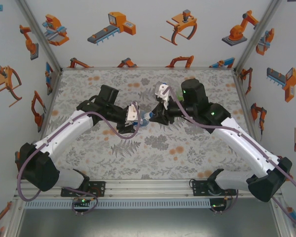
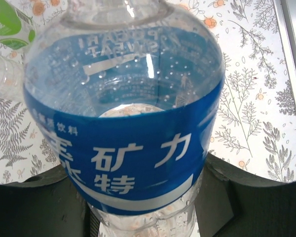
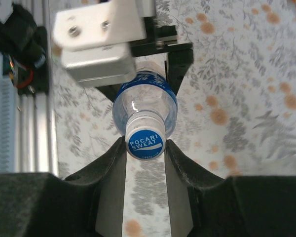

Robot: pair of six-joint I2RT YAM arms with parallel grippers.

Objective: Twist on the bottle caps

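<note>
Your left arm reaches from its base at the near left, forearm slanting up and inward toward the centre. Your right arm mirrors it from the near right, its wrist turned back toward the left. The two grippers meet nose to nose near the middle. Your left gripper is clamped on the body of the blue-labelled bottle, with one dark finger on each side of it. Your right gripper faces it head-on, its fingers pressed against both sides of the blue cap on the bottle's neck.
</note>
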